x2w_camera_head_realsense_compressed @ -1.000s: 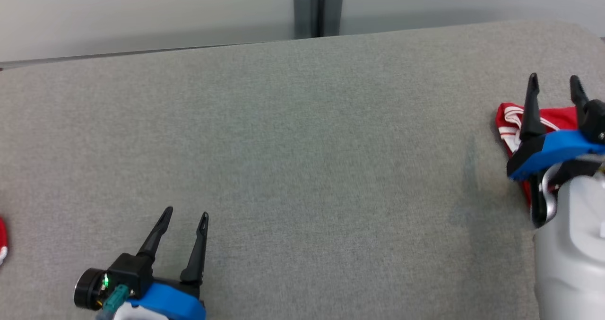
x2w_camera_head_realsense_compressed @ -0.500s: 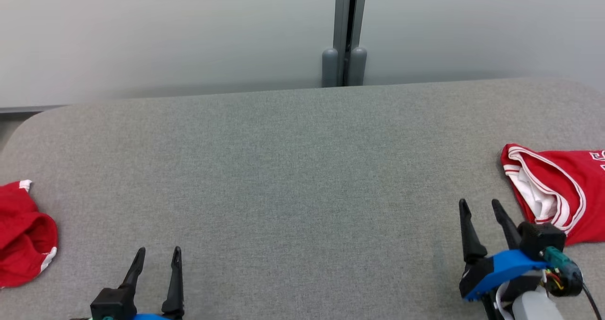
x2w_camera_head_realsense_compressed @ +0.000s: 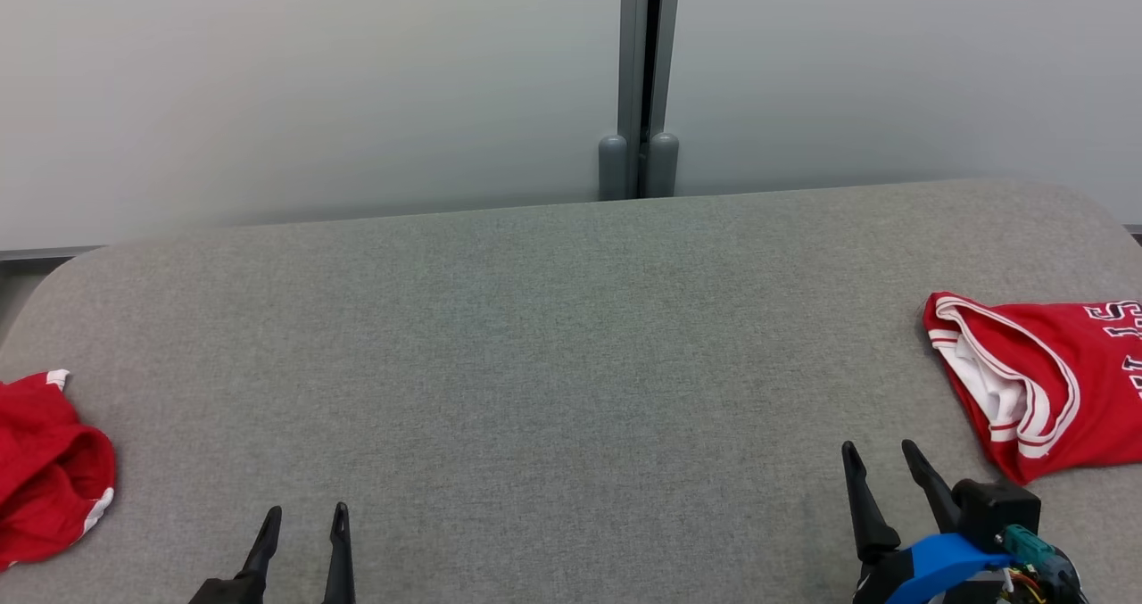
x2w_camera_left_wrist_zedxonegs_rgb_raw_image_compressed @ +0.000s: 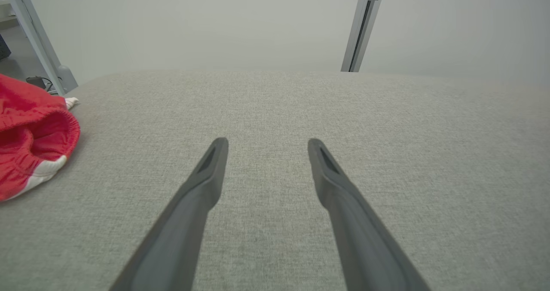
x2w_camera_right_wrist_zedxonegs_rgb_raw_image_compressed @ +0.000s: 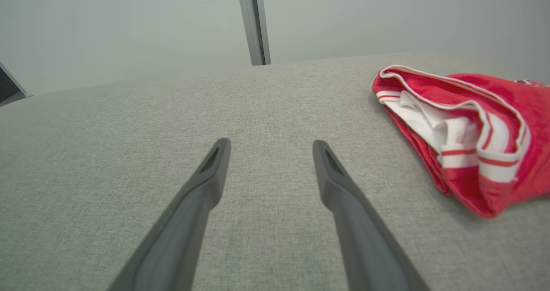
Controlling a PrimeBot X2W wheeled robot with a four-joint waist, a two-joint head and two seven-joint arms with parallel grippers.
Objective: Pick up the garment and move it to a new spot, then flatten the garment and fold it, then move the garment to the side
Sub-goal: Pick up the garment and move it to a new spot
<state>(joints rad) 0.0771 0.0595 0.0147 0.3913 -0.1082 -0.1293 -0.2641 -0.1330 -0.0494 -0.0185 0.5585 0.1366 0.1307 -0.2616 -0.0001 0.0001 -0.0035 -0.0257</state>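
A folded red garment [x2w_camera_head_realsense_compressed: 1039, 381] with white trim and white letters lies flat at the table's right edge; in the right wrist view this garment [x2w_camera_right_wrist_zedxonegs_rgb_raw_image_compressed: 472, 140] sits up and to the right of my fingers. My right gripper [x2w_camera_head_realsense_compressed: 879, 448] [x2w_camera_right_wrist_zedxonegs_rgb_raw_image_compressed: 271, 142] is open and empty, near the front edge, a little to the left of that garment and apart from it. A second, crumpled red garment [x2w_camera_head_realsense_compressed: 49, 470] [x2w_camera_left_wrist_zedxonegs_rgb_raw_image_compressed: 34, 132] lies at the far left. My left gripper [x2w_camera_head_realsense_compressed: 306, 510] [x2w_camera_left_wrist_zedxonegs_rgb_raw_image_compressed: 267, 141] is open and empty at the front left, clear of the crumpled one.
The grey fabric-covered table [x2w_camera_head_realsense_compressed: 553, 336] has rounded far corners. Behind it stands a pale wall with a grey vertical post [x2w_camera_head_realsense_compressed: 638, 78] at the middle. In the left wrist view a grey frame leg [x2w_camera_left_wrist_zedxonegs_rgb_raw_image_compressed: 38, 46] stands beyond the table's left end.
The head camera has tilted up, so the whole picture shifted. My right gripper, which was over the folded garment a second ago, has drawn back and now stands off it, still open.
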